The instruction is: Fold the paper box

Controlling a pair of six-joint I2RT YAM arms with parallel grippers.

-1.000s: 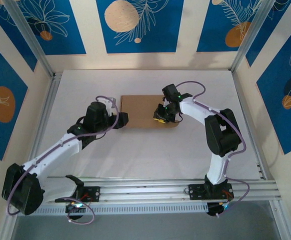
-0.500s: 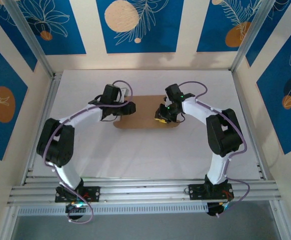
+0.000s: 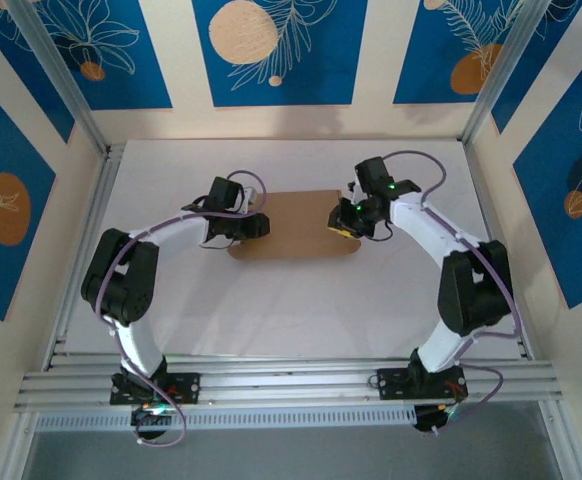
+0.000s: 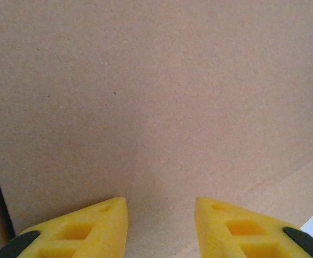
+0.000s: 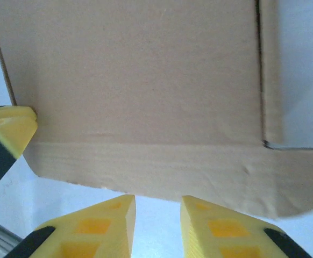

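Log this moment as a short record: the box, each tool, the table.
paper box: brown cardboard, lying mid-table between the two tools
left tool: at the box's left end, fingers apart, cardboard right in front
right tool: at the box's right end, fingers apart, box edge just past the tips
table: white

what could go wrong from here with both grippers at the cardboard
The right gripper sits open just short of the edge of the cardboard box; it may shove the sheet instead of catching the flap. The left gripper is open over a flat panel with no edge between its fingers, so closing could just slip. Pushing from both ends might buckle it.
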